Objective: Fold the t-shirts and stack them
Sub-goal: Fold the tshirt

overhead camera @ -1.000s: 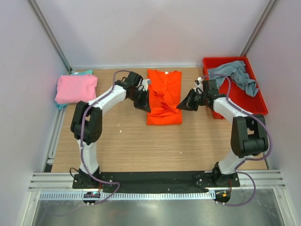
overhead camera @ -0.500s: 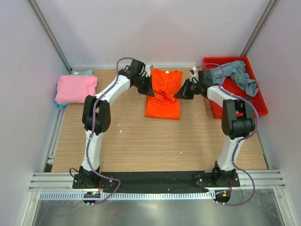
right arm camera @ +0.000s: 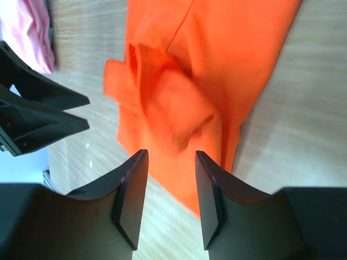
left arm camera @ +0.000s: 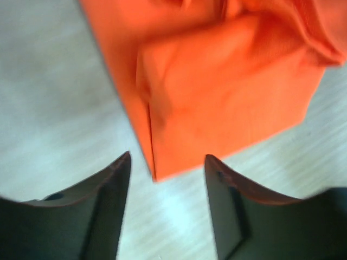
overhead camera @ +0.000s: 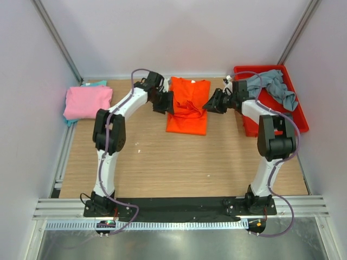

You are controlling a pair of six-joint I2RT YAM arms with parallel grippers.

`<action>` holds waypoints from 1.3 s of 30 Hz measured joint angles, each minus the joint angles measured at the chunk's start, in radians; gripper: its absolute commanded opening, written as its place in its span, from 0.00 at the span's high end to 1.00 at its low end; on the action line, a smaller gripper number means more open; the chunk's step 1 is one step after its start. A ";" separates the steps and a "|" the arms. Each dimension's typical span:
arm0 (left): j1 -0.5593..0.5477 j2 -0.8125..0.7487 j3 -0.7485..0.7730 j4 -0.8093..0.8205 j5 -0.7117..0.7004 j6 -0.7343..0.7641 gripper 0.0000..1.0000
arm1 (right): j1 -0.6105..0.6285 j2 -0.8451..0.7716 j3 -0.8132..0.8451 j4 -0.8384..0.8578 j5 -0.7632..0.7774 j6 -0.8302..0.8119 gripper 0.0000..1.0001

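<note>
The orange t-shirt [overhead camera: 187,108] lies partly folded at the far middle of the table, with a rumpled fold on top [right arm camera: 173,103]. My left gripper [overhead camera: 164,103] stands open at its left edge; the shirt's corner [left arm camera: 157,168] lies just beyond the tips [left arm camera: 168,162], nothing between them. At the shirt's right edge my right gripper [overhead camera: 211,103] is open too, hovering over the cloth [right arm camera: 171,157] without holding it. A pink t-shirt [overhead camera: 87,101] lies folded at the far left on a teal one [overhead camera: 98,83]. A grey-blue t-shirt [overhead camera: 274,86] lies crumpled in the red bin [overhead camera: 287,120].
The red bin stands at the far right, close behind the right arm. Grey walls with metal posts close in the table on three sides. A metal rail [overhead camera: 64,157] runs along the table's left edge. Bare wood [overhead camera: 184,162] lies between the shirt and the arm bases.
Both grippers, shut on the orange shirt's sides a second ago, carried cloth toward the far end, then opened and let go. The shirt now lies shorter.
</note>
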 measured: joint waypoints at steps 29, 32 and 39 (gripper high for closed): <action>0.090 -0.053 -0.331 0.045 0.320 -0.101 0.27 | -0.010 -0.102 -0.252 -0.124 -0.084 -0.046 0.49; 0.091 -0.042 -0.326 0.054 0.351 -0.113 0.27 | -0.008 -0.064 -0.266 -0.124 -0.089 -0.046 0.49; 0.091 -0.031 -0.320 0.064 0.376 -0.131 0.27 | 0.011 -0.045 -0.276 -0.119 -0.113 -0.043 0.48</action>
